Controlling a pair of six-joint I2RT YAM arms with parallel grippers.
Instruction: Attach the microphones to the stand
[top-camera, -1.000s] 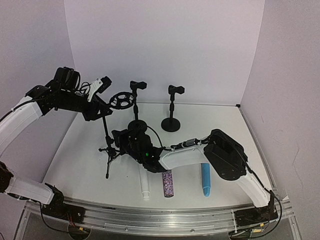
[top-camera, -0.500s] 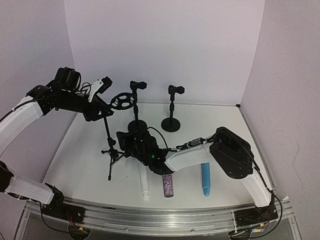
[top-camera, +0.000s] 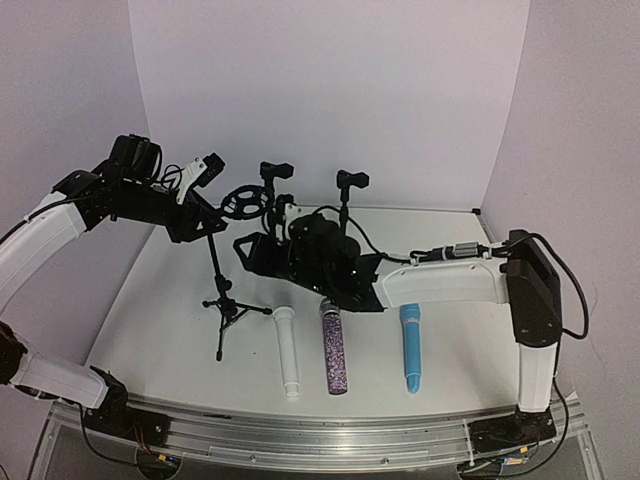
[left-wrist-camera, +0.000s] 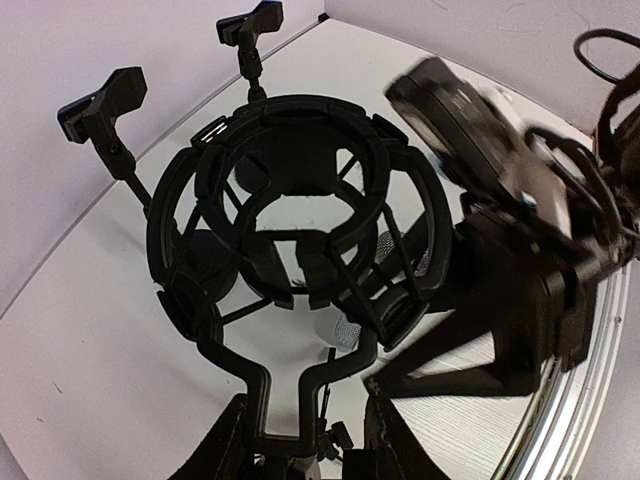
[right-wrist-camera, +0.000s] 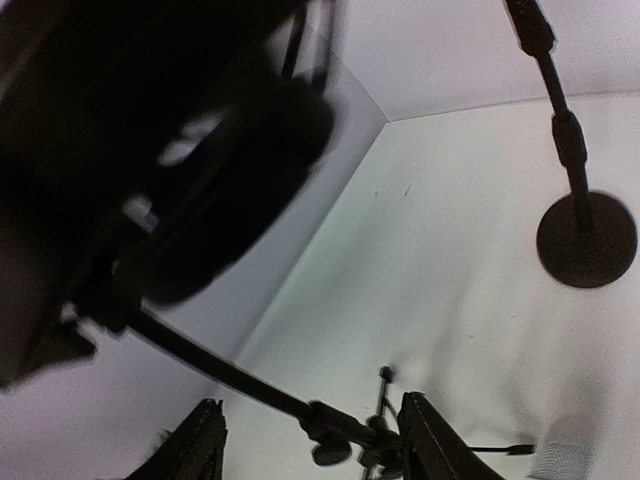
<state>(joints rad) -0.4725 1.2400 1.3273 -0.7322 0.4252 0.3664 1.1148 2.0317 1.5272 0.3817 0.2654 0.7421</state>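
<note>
three left to attach: white microphone (top-camera: 287, 355), purple microphone (top-camera: 333, 352) and blue microphone (top-camera: 411, 350) lie on the worktop (top-camera: 160, 310). left claw (left-wrist-camera: 305, 435) clamps the shock mount (left-wrist-camera: 290, 220) by its stem; right claw (right-wrist-camera: 312, 440) spread, empty.

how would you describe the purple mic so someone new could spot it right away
Along the near edge of the white table, three microphones lie side by side. The purple-glitter microphone is the middle one, between the white microphone and the light blue microphone. Only it has a sparkly purple body and a silver mesh head.
</note>
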